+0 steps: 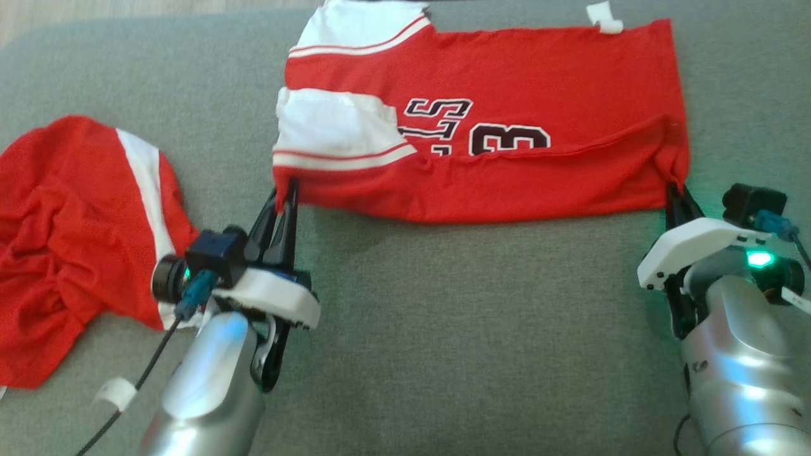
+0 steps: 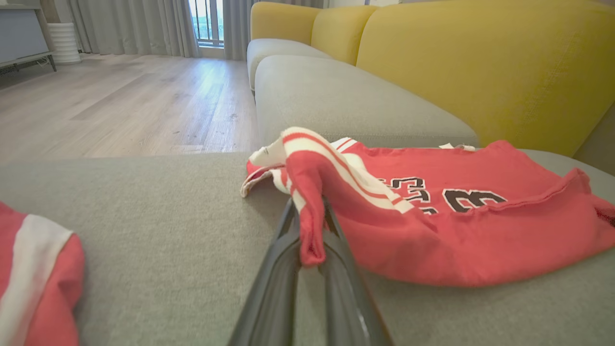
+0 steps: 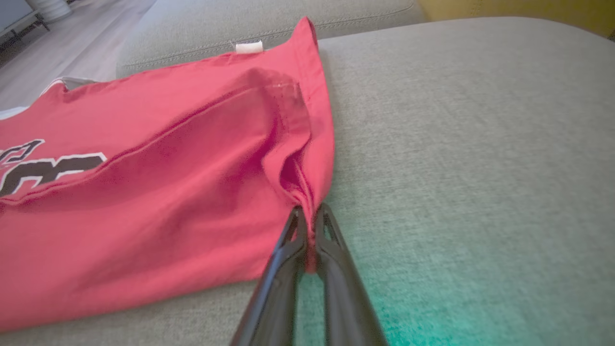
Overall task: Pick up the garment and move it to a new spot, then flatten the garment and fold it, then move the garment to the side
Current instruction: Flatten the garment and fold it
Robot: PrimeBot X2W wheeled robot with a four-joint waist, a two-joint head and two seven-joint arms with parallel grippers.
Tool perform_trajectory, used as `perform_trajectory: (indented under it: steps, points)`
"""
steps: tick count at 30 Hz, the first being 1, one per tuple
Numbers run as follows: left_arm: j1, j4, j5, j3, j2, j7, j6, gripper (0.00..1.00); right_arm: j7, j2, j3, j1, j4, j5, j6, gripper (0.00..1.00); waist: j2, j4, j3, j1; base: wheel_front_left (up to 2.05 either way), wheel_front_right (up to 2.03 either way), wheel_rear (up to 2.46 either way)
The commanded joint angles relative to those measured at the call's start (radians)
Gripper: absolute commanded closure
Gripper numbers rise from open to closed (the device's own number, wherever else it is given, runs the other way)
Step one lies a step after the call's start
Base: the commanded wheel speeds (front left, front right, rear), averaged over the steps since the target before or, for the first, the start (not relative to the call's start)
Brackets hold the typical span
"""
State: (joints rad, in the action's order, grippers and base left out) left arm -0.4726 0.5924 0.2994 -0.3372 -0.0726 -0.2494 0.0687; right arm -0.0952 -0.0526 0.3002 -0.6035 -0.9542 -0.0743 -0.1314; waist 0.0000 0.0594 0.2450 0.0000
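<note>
The garment (image 1: 507, 158) is a red jersey with white striped sleeves and black lettering, lying folded lengthwise across the grey sofa seat. My left gripper (image 1: 286, 190) is shut on its near left corner, and the red cloth (image 2: 310, 230) is bunched between the fingers in the left wrist view. My right gripper (image 1: 679, 191) is shut on the near right corner, where the hem (image 3: 307, 211) gathers into the fingers in the right wrist view. Both corners are lifted slightly off the cushion.
A second red and white garment (image 1: 76, 240) lies crumpled at the left of the seat (image 1: 475, 329), beside my left forearm. Yellow back cushions (image 2: 480, 67) rise behind the seat. Wooden floor (image 2: 120, 105) lies beyond the sofa's end.
</note>
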Motion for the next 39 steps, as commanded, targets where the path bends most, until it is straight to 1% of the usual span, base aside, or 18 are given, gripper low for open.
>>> perform_trajectory:
  steps: [1,8,15,19,27,28,29,30,34,37,39]
  points:
    - [0.003,-0.013,0.005,0.024,-0.030,-0.012,-0.010,1.00,-0.025,0.002,-0.029,-0.009,0.012,0.016,0.001,1.00,0.0000,-0.012,-0.019,0.0000,0.00,0.00,0.00]
    - [0.049,0.029,0.012,0.021,-0.045,-0.011,-0.017,1.00,-0.060,0.002,-0.054,0.040,0.013,0.069,0.001,1.00,0.0000,-0.041,-0.096,0.0000,0.00,0.00,0.00]
    - [0.126,0.028,0.021,0.011,-0.060,0.003,-0.024,1.00,-0.030,0.002,-0.099,0.146,0.081,0.117,0.001,1.00,0.0000,-0.066,-0.182,0.0000,0.00,0.00,0.00]
    - [0.204,0.003,0.028,-0.005,-0.066,0.034,-0.024,1.00,0.017,0.002,-0.127,0.239,0.156,0.156,0.001,1.00,0.0000,-0.079,-0.226,0.0000,0.00,0.00,0.00]
    - [0.324,-0.088,0.052,-0.018,-0.065,0.079,-0.046,1.00,0.142,0.002,-0.150,0.421,0.393,0.199,0.001,1.00,0.0000,-0.098,-0.248,0.0000,0.00,0.00,0.00]
    - [0.329,-0.097,0.053,-0.017,-0.063,0.080,-0.054,0.71,0.154,0.002,-0.147,0.434,0.419,0.205,0.001,1.00,0.0000,-0.099,-0.247,0.0000,0.00,0.00,0.00]
    - [0.331,-0.107,0.047,-0.019,-0.064,0.073,-0.061,0.05,0.159,0.002,-0.143,0.445,0.445,0.209,0.001,0.93,0.0000,-0.101,-0.245,0.0000,0.00,0.00,0.00]
    - [0.331,-0.114,0.046,-0.018,-0.064,0.069,-0.067,0.00,0.162,0.002,-0.137,0.453,0.470,0.214,0.001,0.00,0.0000,-0.103,-0.243,0.0000,0.00,0.00,0.00]
    - [0.313,-0.147,0.043,-0.006,-0.070,0.058,-0.087,0.00,0.181,0.002,-0.127,0.457,0.547,0.254,0.001,0.00,0.0000,-0.109,-0.224,0.0000,0.00,0.00,0.00]
    - [0.284,-0.181,0.041,0.012,-0.080,0.037,-0.099,0.00,0.155,0.002,-0.122,0.438,0.611,0.266,0.001,0.00,0.0000,-0.116,-0.198,0.0000,0.00,0.00,0.00]
    - [0.262,-0.205,0.039,0.024,-0.088,0.024,-0.103,0.00,0.126,0.002,-0.122,0.420,0.648,0.249,0.001,0.00,0.0000,-0.122,-0.182,0.0000,0.00,0.00,0.00]
